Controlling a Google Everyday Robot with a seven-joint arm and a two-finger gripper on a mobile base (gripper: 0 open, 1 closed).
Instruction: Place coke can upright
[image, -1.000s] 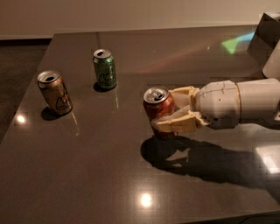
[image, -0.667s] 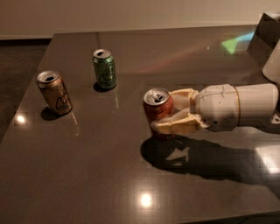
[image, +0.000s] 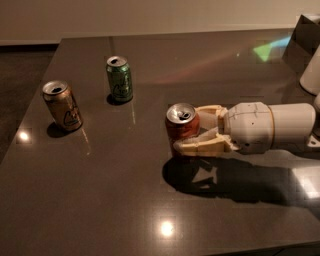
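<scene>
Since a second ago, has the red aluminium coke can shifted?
Yes, slightly: in the gripper, the coke can sits lower in view, farther from the green drink can.

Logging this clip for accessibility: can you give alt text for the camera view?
The robot's hand, reaching in from the right, grips an upright red coke can near the middle of a dark glossy table. A green can and a golden-brown can stand upright at the view's left.

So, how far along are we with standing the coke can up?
Done: the coke can is upright, opening on top. In hand: the gripper is shut on it, right of the green can. Left: whether it touches the table I cannot tell; set it down, release, withdraw.
</scene>
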